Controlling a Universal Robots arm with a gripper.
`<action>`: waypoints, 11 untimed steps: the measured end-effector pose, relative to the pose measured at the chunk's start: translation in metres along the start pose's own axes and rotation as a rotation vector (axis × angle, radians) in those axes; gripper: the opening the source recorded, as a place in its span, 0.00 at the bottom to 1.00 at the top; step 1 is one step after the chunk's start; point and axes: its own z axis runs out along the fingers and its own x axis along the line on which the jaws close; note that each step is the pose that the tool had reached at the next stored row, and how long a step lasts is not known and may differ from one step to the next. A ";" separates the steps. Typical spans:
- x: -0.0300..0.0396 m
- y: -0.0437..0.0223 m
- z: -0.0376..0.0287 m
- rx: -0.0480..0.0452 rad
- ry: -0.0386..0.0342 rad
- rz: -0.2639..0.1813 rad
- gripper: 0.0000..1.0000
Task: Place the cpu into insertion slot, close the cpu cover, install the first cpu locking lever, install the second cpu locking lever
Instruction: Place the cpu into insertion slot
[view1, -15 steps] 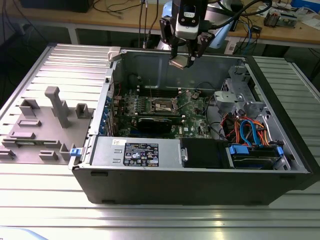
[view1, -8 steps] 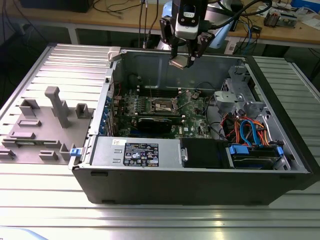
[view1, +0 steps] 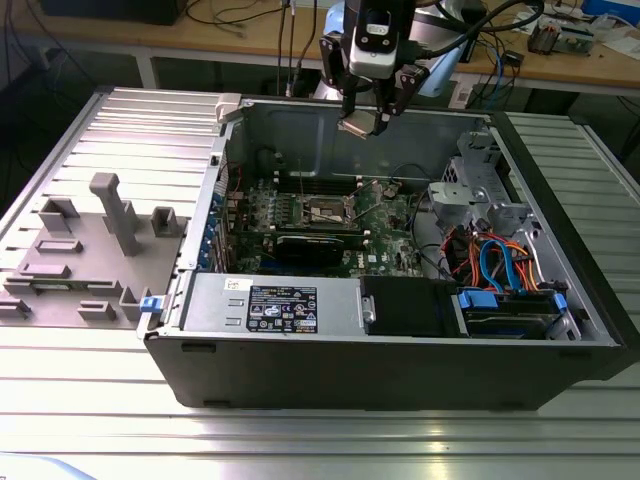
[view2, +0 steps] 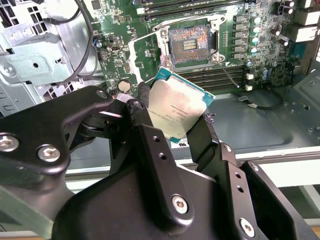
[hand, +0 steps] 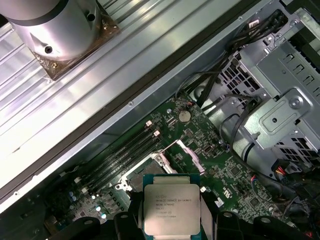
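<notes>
The end effector pinches the cpu by two opposite edges, one black finger on each side, with its metal top turned toward the cameras in both wrist views. The cpu hangs high above the insertion slot, well apart from it.

The cpu is likely light and stiff, a thin plate that will not flex. Its smooth top and narrow edges probably make it slippery. Its underside and the bare contacts of the insertion slot look fragile, so the edges, where it is held now, seem the right place to grip.

The insertion slot sits in a green motherboard on the floor of an open computer case, which rests on a ribbed metal surface. A black graphics card lies near the insertion slot. A bundle of cables lies further off on the exterior view's right of it. The space straight above the insertion slot looks roomy.

Grey holders stand outside the case, on the exterior view's left of the insertion slot. A wooden surface with loose wires runs behind.
</notes>
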 end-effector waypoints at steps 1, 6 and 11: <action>0.0000 0.0000 0.0000 0.0000 -0.0001 0.001 0.54; 0.0000 0.0000 0.0001 -0.0003 -0.0009 0.010 0.54; 0.0000 0.0000 0.0002 -0.0007 -0.0031 0.035 0.54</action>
